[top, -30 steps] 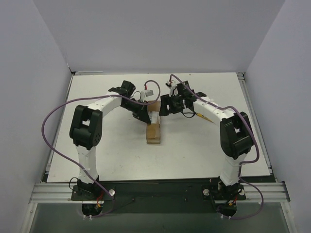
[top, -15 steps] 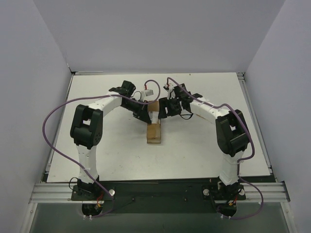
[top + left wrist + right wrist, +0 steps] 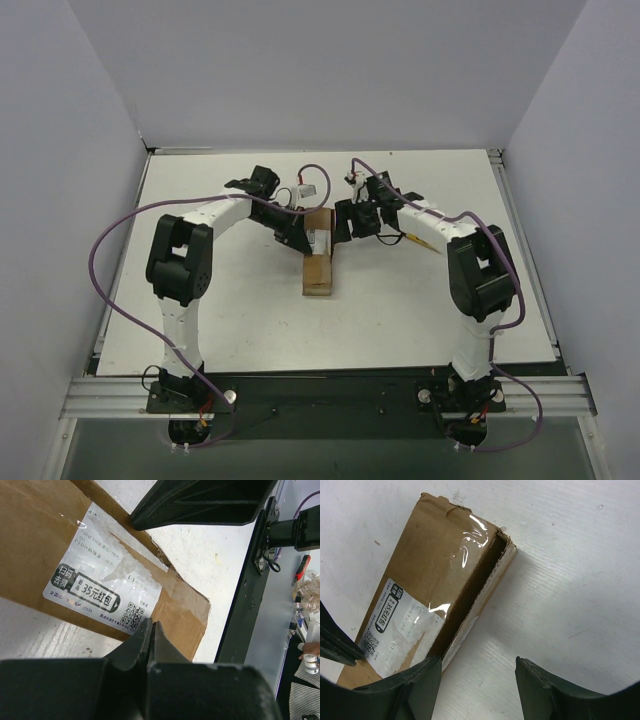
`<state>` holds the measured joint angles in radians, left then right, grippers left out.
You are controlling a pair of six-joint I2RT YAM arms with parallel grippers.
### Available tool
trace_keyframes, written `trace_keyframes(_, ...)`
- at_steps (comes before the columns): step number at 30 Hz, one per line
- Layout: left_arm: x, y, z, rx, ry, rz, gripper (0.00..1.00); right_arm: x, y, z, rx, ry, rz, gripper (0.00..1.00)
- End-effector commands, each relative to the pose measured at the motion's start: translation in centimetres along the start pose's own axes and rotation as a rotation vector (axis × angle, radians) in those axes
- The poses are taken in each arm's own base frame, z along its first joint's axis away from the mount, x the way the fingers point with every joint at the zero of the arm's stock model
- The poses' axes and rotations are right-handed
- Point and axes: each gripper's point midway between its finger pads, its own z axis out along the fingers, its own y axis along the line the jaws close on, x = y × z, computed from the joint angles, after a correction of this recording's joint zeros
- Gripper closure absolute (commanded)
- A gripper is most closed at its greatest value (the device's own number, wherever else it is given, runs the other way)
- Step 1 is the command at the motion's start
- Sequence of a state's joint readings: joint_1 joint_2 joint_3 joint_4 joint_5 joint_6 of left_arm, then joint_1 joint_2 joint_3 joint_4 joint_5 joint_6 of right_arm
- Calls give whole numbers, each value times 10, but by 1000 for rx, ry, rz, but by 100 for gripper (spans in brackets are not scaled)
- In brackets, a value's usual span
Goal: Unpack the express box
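You'll find the express box (image 3: 317, 268) lying lengthwise mid-table (image 3: 430, 300), between the two arms. Its plain brown end is nearest the bases and its white label (image 3: 318, 240) is toward the far end. The left gripper (image 3: 297, 232) is at the box's left side by the label. In the wrist view its fingers are shut, tips together at the box's edge. The right gripper (image 3: 345, 222) sits just right of the far end, jaws spread, nothing between them. Note from the right wrist: the top flap (image 3: 435, 555) gapes along one long edge, with clear tape (image 3: 470, 530) glinting over it.
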<state>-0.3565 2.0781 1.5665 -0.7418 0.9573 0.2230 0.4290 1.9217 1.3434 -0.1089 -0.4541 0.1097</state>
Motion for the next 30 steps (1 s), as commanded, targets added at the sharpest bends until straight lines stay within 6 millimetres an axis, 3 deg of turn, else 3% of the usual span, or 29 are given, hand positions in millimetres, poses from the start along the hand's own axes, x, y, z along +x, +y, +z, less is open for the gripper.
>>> trace_keyframes(1, 5, 17, 1, -45, 25, 14, 100, 27, -26, -2, 93, 68, -30, 41)
trace_keyframes(14, 18, 22, -4, -47, 45, -25, 100, 61, -52, -21, 250, 151, -27, 44)
trace_keyframes(20, 22, 23, -6, -48, 51, -36, 100, 67, -63, -23, 289, 173, 35, 46)
trace_keyframes(24, 20, 19, -5, -45, 45, -20, 100, 58, -58, -29, 273, 143, 16, 46)
trace_keyframes(30, 17, 16, -4, -39, 44, -8, 100, 32, -32, -48, 141, 12, 15, 46)
